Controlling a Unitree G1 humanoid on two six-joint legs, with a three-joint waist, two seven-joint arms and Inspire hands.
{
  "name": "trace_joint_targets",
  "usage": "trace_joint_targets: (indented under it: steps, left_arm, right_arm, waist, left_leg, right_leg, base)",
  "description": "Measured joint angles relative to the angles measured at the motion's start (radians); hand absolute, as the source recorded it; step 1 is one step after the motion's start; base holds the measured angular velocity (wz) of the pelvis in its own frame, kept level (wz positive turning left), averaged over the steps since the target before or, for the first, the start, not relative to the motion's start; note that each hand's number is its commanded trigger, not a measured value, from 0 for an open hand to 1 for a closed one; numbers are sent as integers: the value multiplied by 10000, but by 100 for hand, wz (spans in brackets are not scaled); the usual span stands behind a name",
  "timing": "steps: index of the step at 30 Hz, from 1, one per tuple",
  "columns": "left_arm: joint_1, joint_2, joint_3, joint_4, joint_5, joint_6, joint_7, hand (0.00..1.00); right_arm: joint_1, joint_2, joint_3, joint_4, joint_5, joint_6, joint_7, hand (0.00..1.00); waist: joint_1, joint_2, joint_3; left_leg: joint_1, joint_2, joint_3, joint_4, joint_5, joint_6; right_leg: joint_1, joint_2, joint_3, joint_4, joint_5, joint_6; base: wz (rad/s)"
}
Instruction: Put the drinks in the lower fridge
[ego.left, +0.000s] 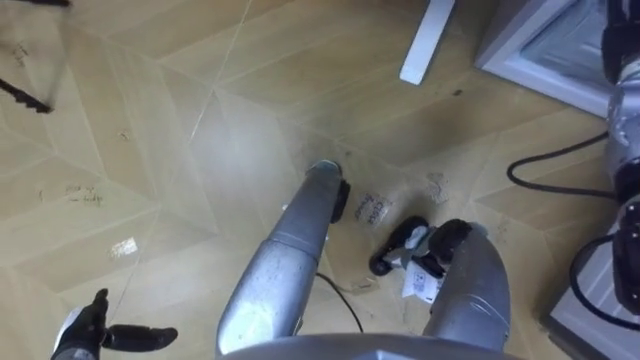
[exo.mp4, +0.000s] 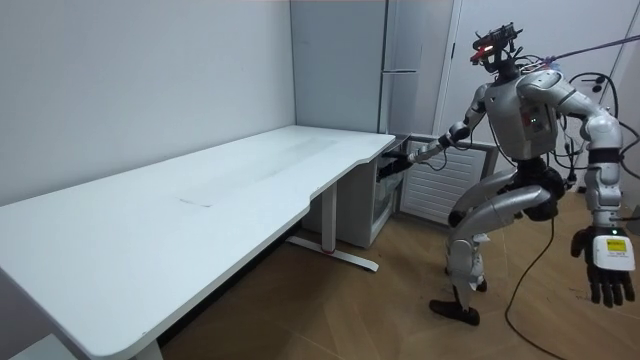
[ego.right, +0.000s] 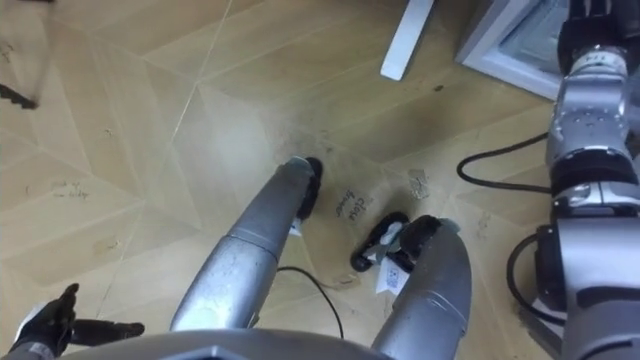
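Fridge (exo.mp4: 383, 205) sits low on the floor (exo.mp4: 300, 300), just past the end of the big white desk (exo.mp4: 200, 200). A tall grey cabinet (exo.mp4: 400, 60) stands right behind it. The robot stands on the wood floor near the fridge. Its knees are bent and one foot is in front of the other. Its right arm is stretched out to the fridge, and the right robot hand (exo.mp4: 402, 160) is right by the fridge's top front. That robot hand is spread open. The left arm hangs down at its side. The left robot hand (exo.mp4: 605, 265) is loose, with fingers apart, and holds nothing. A white desk foot (ego.left: 428, 40) lies flat on the floor near the fridge.
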Motion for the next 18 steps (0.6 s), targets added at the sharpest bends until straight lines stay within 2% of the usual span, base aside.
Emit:
trace_joint_targets:
  steps: [2, 4, 6, 8, 13, 16, 18]
  left_arm:
    - [-1, 10, 26, -1, -28, -91, 0, 0]
    - [-17, 32, 100, -3, -29, -173, 1, 0]
    - [-6, 30, 83, 0, -28, -215, -20, 0]
    - [-6, 23, 32, 46, -49, -192, -92, 0]
    - [-104, 16, 30, 43, -245, -331, -97, 0]
    - [-307, 10, 102, 68, -248, -351, -48, 0]
    - [-575, -23, 103, 214, -267, -377, -25, 0]
  right_arm:
    - [-4, 0, 249, 17, -17, 335, 186, 0]
    - [-4, 18, 353, 272, -235, 662, 484, 0]
    - [-3, -2, 338, 808, -409, 679, 656, 0]
    - [23, -1, 338, 1216, -584, 974, 851, 0]
    - [21, -20, 323, 1944, -1032, 1311, 1157, 0]
    - [276, -102, 305, 2053, -1223, 1516, 1158, 0]
    - [554, -99, 308, 2144, -1307, 1594, 1164, 0]
  waist:
    - [73, -7, 3]
    - [204, 0, 1]
    - [254, -29, 18]
    - [203, -38, 24]
    - [-89, -100, 48]
    - [-384, -299, 71]
    - [-520, -430, 108]
  left_leg:
    - [-2, -9, -18, -21, 2, -9]
    - [34, -38, -173, -67, 2, -32]
    - [209, -46, -236, -206, 5, -27]
    - [608, -19, -242, -548, 50, 36]
    - [1543, 10, -243, -1434, 207, 239]
    - [2210, -8, -170, -1992, 276, 350]
    - [2764, 97, -81, -2401, 303, 408]
  right_leg:
    - [6, -13, -39, -13, -1, 1]
    - [181, -24, -269, -143, 43, -38]
    - [449, -8, -387, -340, 72, -18]
    - [896, 78, -475, -760, 160, 140]
    - [1829, 357, -470, -1835, 501, 478]
    - [2438, 454, -444, -2475, 688, 668]
    - [2985, 686, -390, -3030, 863, 797]
  base:
    - [4]
    - [11]
    - [12]
    - [8]
    - [0]
    - [-3]
    - [-17]
